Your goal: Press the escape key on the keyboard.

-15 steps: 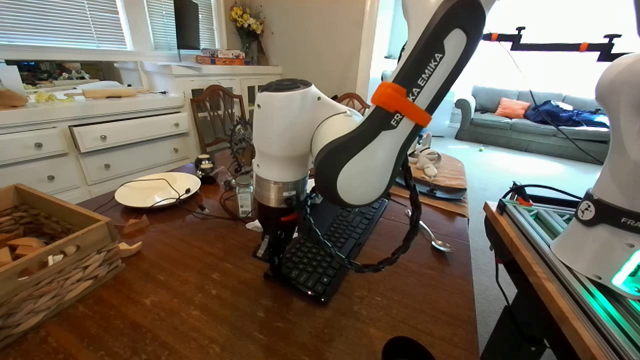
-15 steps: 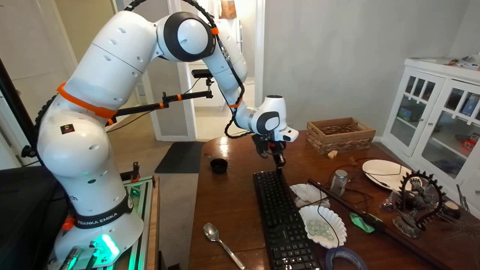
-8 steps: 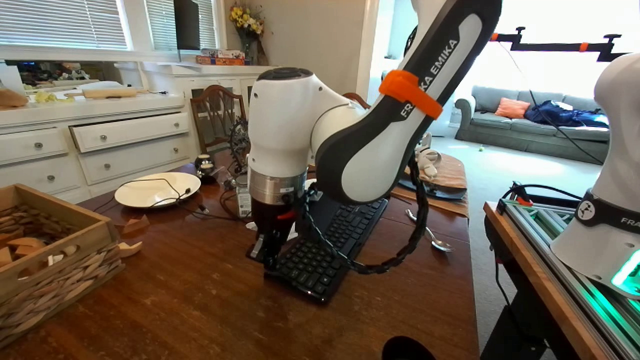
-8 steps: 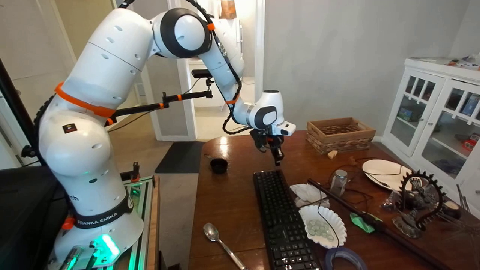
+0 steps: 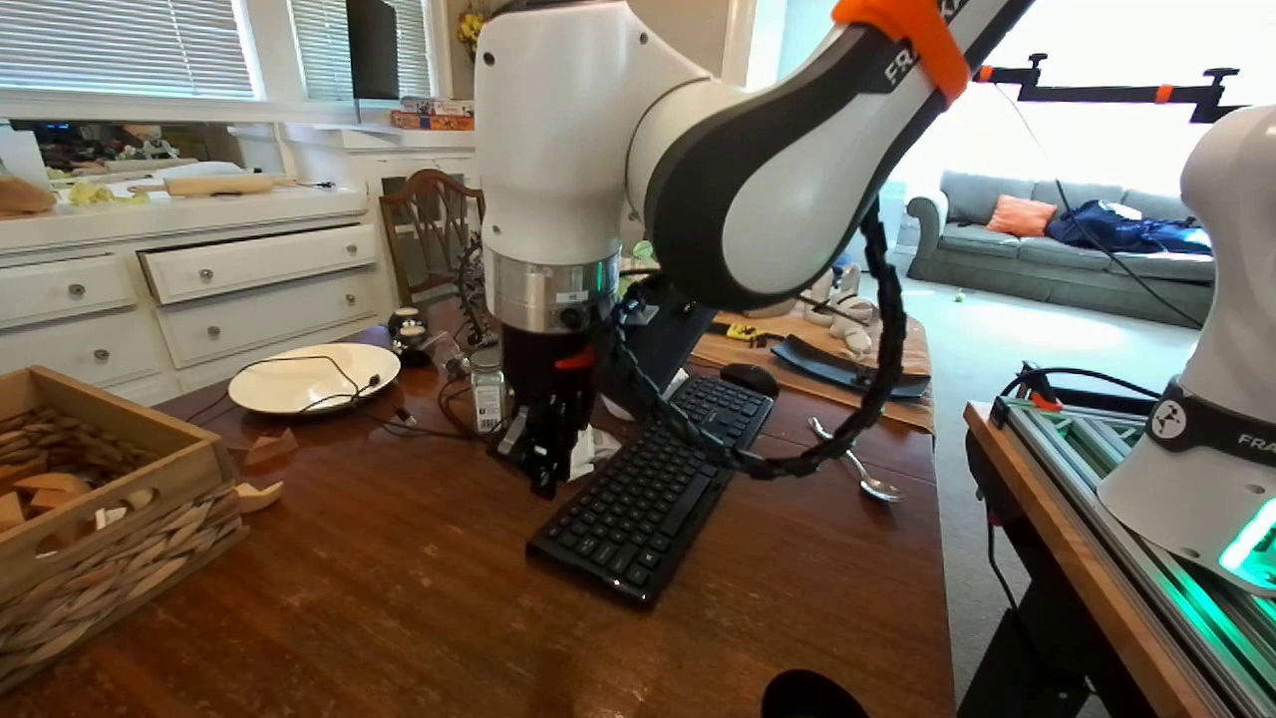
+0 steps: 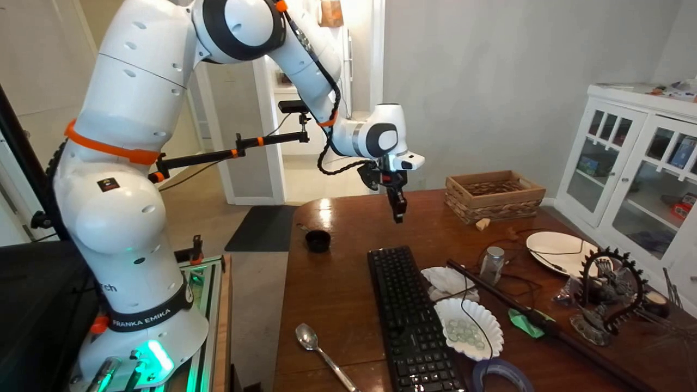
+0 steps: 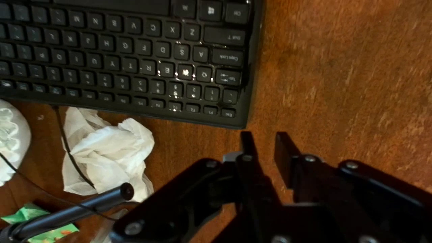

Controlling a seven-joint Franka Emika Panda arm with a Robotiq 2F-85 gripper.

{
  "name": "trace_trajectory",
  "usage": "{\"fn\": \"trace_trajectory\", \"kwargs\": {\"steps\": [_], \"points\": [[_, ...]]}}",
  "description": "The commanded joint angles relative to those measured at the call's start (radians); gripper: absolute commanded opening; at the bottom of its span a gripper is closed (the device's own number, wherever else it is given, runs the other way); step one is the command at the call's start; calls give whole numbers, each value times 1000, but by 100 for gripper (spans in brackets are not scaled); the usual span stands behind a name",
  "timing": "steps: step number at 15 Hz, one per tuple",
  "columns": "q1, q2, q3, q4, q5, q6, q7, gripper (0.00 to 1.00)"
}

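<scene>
The long black keyboard lies flat on the table in both exterior views (image 5: 638,509) (image 6: 408,316) and fills the upper left of the wrist view (image 7: 114,44). The escape key (image 7: 228,112) is the end key of the outer row, near the keyboard's corner in the wrist view; it is too small to make out in the exterior views. My gripper (image 7: 264,134) is partly open with a narrow gap and nothing between its fingers (image 7: 248,143). It hangs in the air just off that corner, apart from the keyboard, and also shows in both exterior views (image 5: 543,487) (image 6: 399,219).
A crumpled white cloth (image 7: 111,152), a dark pole (image 7: 74,209) and a white scalloped bowl (image 6: 469,329) lie along the keyboard's side. A spoon (image 6: 321,351), a black cup (image 6: 317,240), a glass jar (image 6: 492,265), a plate (image 6: 561,251) and a wooden basket (image 6: 493,197) stand around.
My gripper has risen from the keyboard's corner, where it looked touching or very close, and now hangs well above it. The keyboard has not visibly moved.
</scene>
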Motion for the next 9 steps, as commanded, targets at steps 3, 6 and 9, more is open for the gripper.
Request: {"fn": "trace_trajectory", "kwargs": {"steps": [3,6,9], "points": [[-99,-158,102,-92,27,-154,-19,71],[-163,-242,148,-166,68,-145,-45,93],[-216,-318,175,-241,124,-132,-58,100]]}}
